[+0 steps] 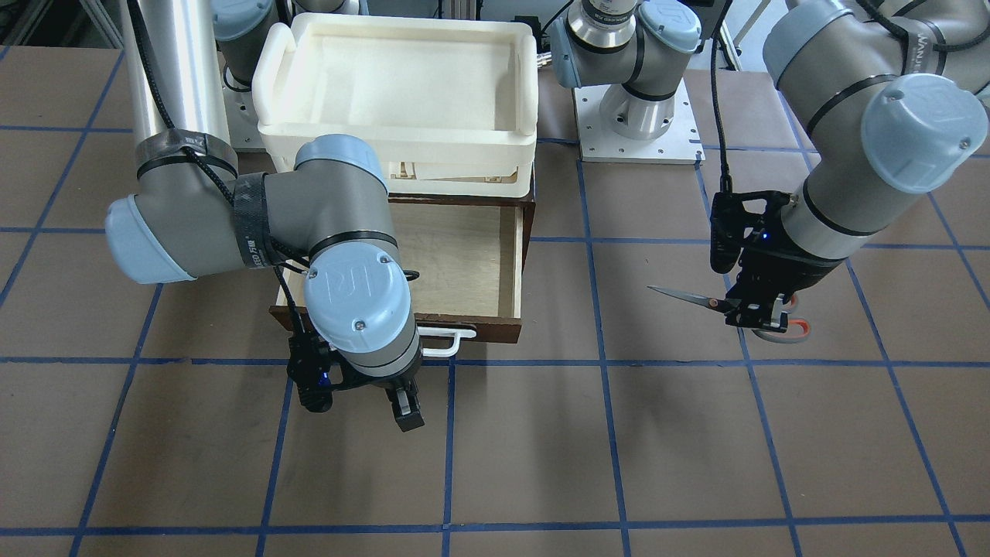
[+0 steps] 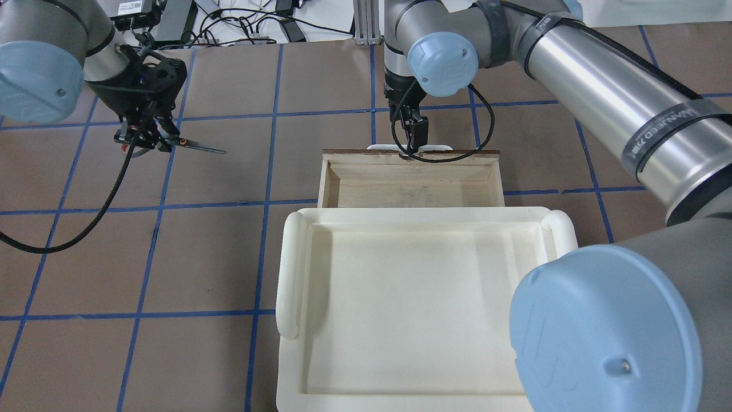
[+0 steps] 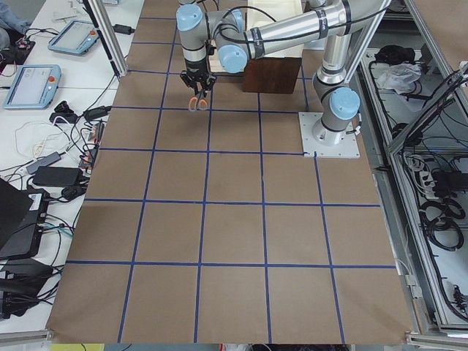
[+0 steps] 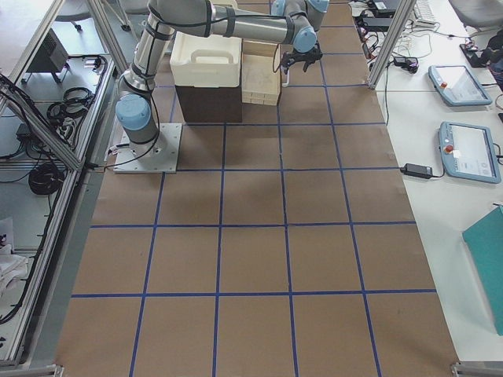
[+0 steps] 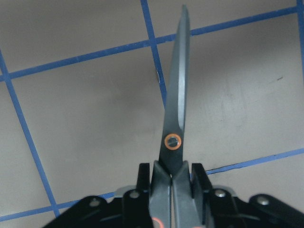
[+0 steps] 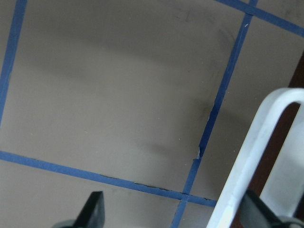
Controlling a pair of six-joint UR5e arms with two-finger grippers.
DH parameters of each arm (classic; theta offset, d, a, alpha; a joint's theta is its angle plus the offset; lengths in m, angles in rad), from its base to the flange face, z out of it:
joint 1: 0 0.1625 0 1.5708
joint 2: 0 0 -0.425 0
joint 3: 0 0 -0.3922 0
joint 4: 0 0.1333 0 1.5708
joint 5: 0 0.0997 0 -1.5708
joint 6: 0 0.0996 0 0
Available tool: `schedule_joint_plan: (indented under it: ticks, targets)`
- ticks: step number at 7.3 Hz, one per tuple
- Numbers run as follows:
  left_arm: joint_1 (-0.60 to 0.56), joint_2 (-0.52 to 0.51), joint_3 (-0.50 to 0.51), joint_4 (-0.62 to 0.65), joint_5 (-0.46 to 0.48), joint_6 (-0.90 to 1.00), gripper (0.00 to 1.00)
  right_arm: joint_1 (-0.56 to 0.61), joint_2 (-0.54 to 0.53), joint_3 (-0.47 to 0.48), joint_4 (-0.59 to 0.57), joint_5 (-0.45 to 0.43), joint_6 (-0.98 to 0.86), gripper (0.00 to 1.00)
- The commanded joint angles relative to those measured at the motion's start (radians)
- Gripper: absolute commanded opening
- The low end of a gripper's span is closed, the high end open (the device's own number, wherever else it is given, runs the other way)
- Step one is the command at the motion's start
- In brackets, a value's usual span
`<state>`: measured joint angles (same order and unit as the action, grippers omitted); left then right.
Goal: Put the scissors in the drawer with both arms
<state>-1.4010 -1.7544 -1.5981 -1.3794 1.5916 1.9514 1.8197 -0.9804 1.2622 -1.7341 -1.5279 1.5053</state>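
My left gripper [image 1: 754, 313] is shut on the scissors [image 1: 688, 298] near the pivot and holds them above the table, well to the side of the drawer. The blades are closed and point toward the drawer [image 1: 472, 329]. The scissors show in the left wrist view [image 5: 175, 118], and in the overhead view [image 2: 197, 149] held by the left gripper [image 2: 143, 137]. The dark brown drawer [image 2: 329, 183] stands pulled open, its plywood interior bare. My right gripper [image 2: 413, 137] hovers open at its white handle [image 6: 251, 156], which lies off to one side, by one finger.
A cream-white plastic bin [image 1: 402, 166] sits on top of the cabinet behind the open drawer, also in the overhead view [image 2: 291, 274]. The table is brown with a blue tape grid. The arm bases [image 1: 638, 116] stand at the far edge.
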Motion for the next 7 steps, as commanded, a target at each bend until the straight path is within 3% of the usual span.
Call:
schedule_joint_plan:
  ticks: [1, 5, 7]
  targets:
    - [-0.013, 0.006, 0.001, -0.012, -0.001, -0.022, 0.0, 0.0, 0.008, -0.015, -0.001, 0.0, -0.003, 1.0]
    - [-0.029, 0.013, 0.0, -0.041, -0.004, -0.117, 0.0, 0.0, -0.001, -0.021, 0.008, -0.001, -0.004, 1.0]
    - [-0.044, 0.022, -0.002, -0.055, -0.004, -0.154, 0.0, -0.005, -0.122, -0.009, 0.05, -0.017, -0.137, 1.0]
